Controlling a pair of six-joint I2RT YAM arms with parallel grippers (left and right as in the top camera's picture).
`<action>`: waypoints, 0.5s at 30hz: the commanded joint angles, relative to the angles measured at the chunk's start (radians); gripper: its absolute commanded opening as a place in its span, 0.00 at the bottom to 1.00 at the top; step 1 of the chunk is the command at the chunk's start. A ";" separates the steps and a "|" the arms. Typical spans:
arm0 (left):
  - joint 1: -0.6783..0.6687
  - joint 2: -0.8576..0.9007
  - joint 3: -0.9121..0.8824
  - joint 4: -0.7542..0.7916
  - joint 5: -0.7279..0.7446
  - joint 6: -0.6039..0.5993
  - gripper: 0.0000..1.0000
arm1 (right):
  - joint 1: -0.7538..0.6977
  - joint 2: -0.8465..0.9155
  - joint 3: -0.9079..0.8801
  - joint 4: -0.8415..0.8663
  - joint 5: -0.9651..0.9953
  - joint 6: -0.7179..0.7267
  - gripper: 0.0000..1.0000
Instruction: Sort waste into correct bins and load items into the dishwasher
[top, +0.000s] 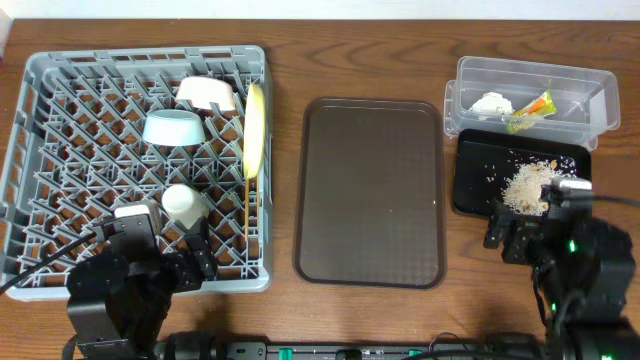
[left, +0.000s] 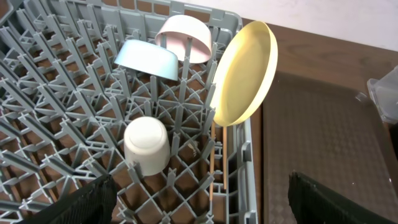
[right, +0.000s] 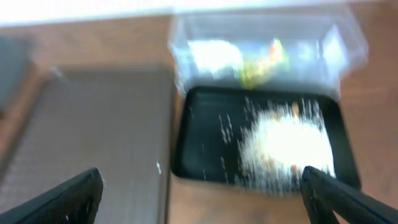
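Both stand open, empty: left hand (left: 205, 205) over the grey rack (top: 30, 150) at the worktop's left edge, right hand (right: 199, 193) by the black tray (top: 470, 175) at the right edge. Yellow plate (left: 244, 74) stands on edge in the rack; we judge it stiff, slick, chippable, so pinch its top rim.

The right wrist view came through all smeared, the tissue (right: 214, 55) and wrapper (right: 266, 62) just pale and green blobs inside the clear tub (right: 336, 40). Over in the rack (left: 241, 155), the chopsticks (left: 213, 158) ran up behind the yellow plate (left: 245, 71), their tops hidden.
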 joint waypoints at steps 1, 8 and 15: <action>-0.002 -0.001 -0.004 0.000 0.006 0.017 0.90 | 0.038 -0.149 -0.059 0.068 0.010 -0.078 0.99; -0.002 -0.001 -0.004 0.001 0.006 0.017 0.89 | 0.029 -0.463 -0.322 0.364 0.010 -0.089 0.99; -0.002 -0.001 -0.004 0.000 0.006 0.017 0.90 | 0.013 -0.512 -0.583 0.713 0.006 -0.085 0.99</action>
